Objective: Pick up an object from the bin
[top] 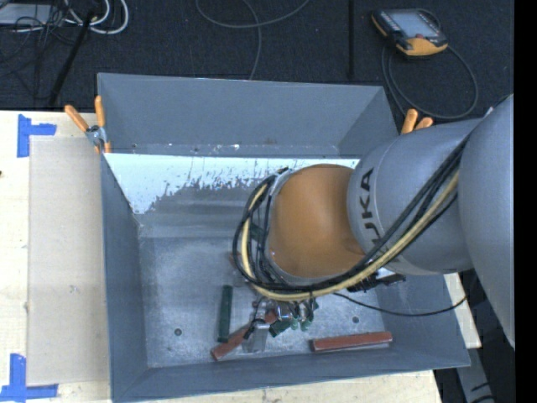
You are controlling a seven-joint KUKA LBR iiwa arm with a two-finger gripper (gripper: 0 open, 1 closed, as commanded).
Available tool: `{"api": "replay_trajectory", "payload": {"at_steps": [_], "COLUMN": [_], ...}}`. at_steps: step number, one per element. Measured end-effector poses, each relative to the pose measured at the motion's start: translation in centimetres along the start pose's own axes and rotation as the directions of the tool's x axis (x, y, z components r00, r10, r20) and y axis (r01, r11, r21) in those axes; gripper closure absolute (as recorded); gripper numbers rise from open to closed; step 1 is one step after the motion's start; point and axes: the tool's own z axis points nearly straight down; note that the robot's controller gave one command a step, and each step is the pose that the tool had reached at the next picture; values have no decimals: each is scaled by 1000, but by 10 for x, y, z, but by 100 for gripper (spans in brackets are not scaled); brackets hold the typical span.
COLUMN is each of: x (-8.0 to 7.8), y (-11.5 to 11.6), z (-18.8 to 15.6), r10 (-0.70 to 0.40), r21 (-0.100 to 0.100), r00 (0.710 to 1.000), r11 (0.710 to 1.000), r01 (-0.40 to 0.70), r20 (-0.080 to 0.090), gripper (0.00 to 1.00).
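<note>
My gripper [270, 319] is low over the front middle of the bin floor, mostly hidden under the arm's orange cover. Right at its tip lies a small reddish-brown piece [230, 348], slanting down to the left, and it seems to touch the gripper's end. A small green thing [283, 327] sits right against the gripper's right side. A dark green stick [225, 312] lies nearly upright just to the left, apart from the gripper. A flat reddish-brown bar [351, 341] lies level to the right, near the bin's front wall.
The arm with its orange cover and looped cables comes in from the right and covers the bin's middle and right. The bare bin floor stretches to the left, and the sloping walls rise at the back and left.
</note>
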Motion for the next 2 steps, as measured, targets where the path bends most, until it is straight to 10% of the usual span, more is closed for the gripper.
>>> {"api": "replay_trajectory", "payload": {"at_steps": [2], "x": [4], "y": [-17], "z": [30], "r10": [-169], "r21": [-1], "r00": [986], "r11": [986], "r01": [169], "r20": [10], "gripper": [0]}}
